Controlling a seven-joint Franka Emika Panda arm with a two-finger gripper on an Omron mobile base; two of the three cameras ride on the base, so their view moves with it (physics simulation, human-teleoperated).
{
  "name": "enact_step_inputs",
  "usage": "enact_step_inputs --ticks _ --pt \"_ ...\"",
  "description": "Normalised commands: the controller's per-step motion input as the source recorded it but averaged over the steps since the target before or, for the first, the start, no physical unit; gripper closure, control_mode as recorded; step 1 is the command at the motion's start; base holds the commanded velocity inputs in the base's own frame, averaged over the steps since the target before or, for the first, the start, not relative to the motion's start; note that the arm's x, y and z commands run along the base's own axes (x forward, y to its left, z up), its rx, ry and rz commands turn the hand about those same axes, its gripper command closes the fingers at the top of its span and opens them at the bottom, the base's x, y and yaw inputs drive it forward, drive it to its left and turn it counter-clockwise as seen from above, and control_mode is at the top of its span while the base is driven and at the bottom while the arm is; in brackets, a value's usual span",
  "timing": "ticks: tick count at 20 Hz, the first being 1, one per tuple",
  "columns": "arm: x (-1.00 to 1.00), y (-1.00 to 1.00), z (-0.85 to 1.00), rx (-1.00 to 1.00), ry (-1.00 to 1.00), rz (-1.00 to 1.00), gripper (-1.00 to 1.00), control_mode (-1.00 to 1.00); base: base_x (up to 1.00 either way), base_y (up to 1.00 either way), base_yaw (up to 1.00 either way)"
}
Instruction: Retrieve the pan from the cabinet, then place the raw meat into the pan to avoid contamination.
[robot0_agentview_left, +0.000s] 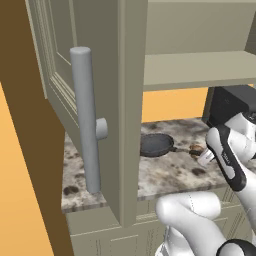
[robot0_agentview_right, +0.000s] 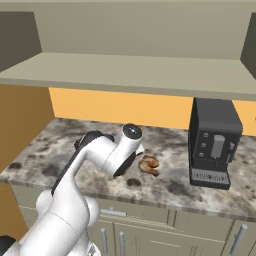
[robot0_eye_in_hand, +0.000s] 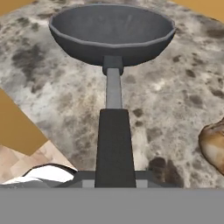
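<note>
Now jaws clamped on flat dark handle of round, shallow pan (robot0_eye_in_hand: 113, 33) over mottled stone countertop (robot0_eye_in_hand: 52, 100).

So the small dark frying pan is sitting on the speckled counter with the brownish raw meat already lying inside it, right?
Not quite. The small dark frying pan does sit on the speckled stone counter, but it is empty. The hand view shows the brownish raw meat lying on the counter beside the pan's handle.

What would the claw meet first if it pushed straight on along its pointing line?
Probably the round dark grey frying pan: the claw, shut on its straight dark handle, points along it towards the bowl.
</note>
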Motion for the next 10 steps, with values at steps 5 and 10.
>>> enact_step_inputs --ticks 5,10 --pt "0.34 0.02 -0.48 0.01 0.05 0.04 1.00 -1.00 0.00 0.00 0.00" --pt "0.37 0.08 -0.38 0.00 0.00 0.05 1.00 -1.00 0.00 0.00 0.00"
